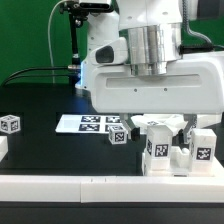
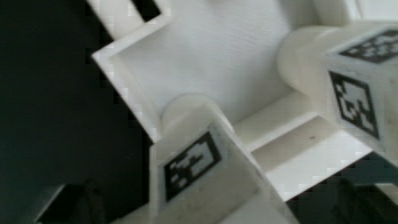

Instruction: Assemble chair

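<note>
My fingers [image 2: 80,206] are spread wide and pinch nothing, I think so the chair [image 1: 170,148] can stand alone. It sits on the table [image 1: 45,150] just beside the marker board [image 1: 85,122], on the exterior view's right, under my fingers.

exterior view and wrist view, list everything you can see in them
marker board: one, white with black tags, flat mid-table
tagged cube: one, white, alone at the exterior view's left
small tagged piece: one, white, beside the marker board's near corner
chair parts: at least two upright tagged blocks, white, exterior view's right, below the gripper; total hidden
table: one, black
front ledge: one, white, along the table's near edge
backdrop: one, green, behind
robot arm: one, white and silver, centre
gripper: one, dark, over the chair parts; open
</note>
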Robot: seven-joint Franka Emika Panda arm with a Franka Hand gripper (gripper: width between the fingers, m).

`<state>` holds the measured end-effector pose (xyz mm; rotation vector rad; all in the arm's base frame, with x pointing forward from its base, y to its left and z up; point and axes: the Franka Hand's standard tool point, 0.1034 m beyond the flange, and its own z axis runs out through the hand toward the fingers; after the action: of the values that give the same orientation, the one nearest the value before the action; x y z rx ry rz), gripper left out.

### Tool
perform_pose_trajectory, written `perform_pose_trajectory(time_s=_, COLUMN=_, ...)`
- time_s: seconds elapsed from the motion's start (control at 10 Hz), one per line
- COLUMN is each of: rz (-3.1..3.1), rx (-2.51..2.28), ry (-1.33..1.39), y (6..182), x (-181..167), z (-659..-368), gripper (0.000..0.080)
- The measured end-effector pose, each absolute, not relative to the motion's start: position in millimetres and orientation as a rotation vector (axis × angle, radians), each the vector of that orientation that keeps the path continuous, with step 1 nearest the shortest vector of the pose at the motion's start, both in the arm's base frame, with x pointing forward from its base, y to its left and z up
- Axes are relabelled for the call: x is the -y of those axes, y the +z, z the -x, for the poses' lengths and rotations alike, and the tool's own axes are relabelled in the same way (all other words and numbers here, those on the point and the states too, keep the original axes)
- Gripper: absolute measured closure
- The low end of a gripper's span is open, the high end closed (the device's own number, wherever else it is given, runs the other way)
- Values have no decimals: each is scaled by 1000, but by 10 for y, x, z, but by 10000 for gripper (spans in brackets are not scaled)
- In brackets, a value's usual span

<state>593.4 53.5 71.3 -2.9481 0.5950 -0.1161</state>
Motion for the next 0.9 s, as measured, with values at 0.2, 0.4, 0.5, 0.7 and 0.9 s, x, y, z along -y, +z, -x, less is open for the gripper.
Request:
perform_pose_trajectory(time_s=0.2, rz=3049, rx=-165, ry=-155, y=755, x=-563, z=-5957, gripper=151)
perform_pose_trajectory(time_s=0.4, rz=3045, rx=-214, ry=-148, y=736, x=-550, z=-5949, gripper=151)
perform_pose_trajectory(time_s=0.5, rz=3043, rx=-236, ry=-147, y=735, x=-550, z=-5949, gripper=262)
perform_pose_trajectory(time_s=0.7, rz=3015, rx=-426, ry=-138, y=734, x=-548, z=-5948, gripper=428)
perform_pose_trajectory(time_s=0.9, rz=2924, rx=-821, ry=-117, y=727, x=-553, z=-5947, gripper=514)
